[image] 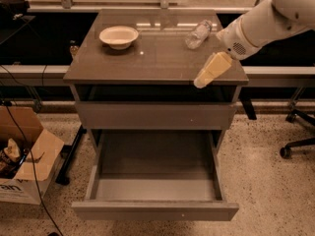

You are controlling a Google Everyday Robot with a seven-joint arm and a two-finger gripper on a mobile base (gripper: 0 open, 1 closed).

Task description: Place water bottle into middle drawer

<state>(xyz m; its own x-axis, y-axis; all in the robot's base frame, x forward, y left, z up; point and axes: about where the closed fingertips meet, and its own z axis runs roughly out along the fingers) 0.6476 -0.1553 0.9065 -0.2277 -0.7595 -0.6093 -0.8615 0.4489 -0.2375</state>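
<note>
grey cabinet top (147,58), and on it one water bottle (198,33) lying on its side at the back right, clear and crinkled. its long axis slants from nearer-left to farther-right. one gripper (204,77) hangs over the front right corner of that top, tilted down toward the front edge. the bottle lies beyond it, toward the back, near but not touching. whether the gripper is spread or closed i cannot tell; it carries nothing that i can see. to my eye the reach has to go back and across the bottle's slant. one middle drawer (155,211) stands pulled out below, nothing in it. one shut drawer front (155,114) sits above it. one white bowl (118,36) rests at the back left, well apart from the bottle.
</note>
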